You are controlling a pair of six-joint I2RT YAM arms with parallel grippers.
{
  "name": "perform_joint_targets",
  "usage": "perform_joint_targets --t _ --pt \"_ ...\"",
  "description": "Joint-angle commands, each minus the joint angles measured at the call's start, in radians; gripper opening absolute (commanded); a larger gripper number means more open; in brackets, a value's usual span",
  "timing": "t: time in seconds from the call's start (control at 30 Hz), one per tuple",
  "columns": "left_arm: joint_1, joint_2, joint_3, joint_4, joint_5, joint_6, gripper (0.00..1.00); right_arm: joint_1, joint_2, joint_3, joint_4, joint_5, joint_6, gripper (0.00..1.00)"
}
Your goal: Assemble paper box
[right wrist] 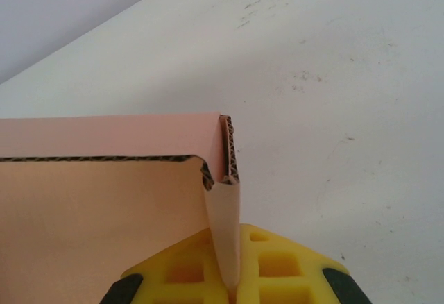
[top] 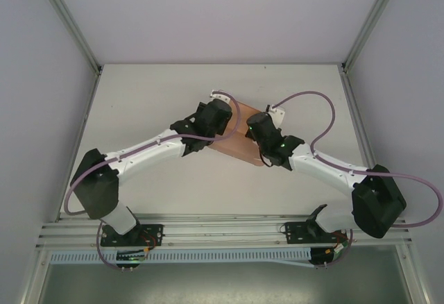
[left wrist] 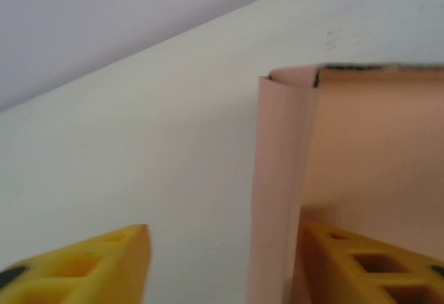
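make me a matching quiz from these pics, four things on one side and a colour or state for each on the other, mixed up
Things:
1. left gripper
2. right gripper
3. paper box
4. table

Colour or state:
a. salmon-pink
b. white
c. open, one finger either side of a box wall
d. shut on a box wall

Pairs: 1-c, 2-d, 3-a, 4-b

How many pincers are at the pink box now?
2: the left pincer straddles the left wall of the box, open; the right pincer is shut on its right wall.
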Motion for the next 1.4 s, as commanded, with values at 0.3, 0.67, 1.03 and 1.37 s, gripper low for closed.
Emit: perform_joint_targets --t 0.3,0.67,1.03,1.37 --pt "0.056 -0.229 -0.051 -0.058 0.177 -0.085 0.98 -0.010 -0.048 -0.035 0.034 -0.063 -0.292 0.00" --pt "0.250 -0.512 -0.323 -0.107 0.211 -0.231 0.99 -0.092 0.110 0.240 -0.521 -0.574 -1.471 0.00" --pt "0.406 -0.548 -0.489 -0.131 0.330 -0.316 0.98 -0.061 0.622 0.782 -0.717 -0.546 -2.234 0.03" --pt "0.467 -0.642 -0.592 -0.159 0.323 -0.367 0.99 0.052 0.792 0.846 -0.691 -0.501 -2.555 0.00"
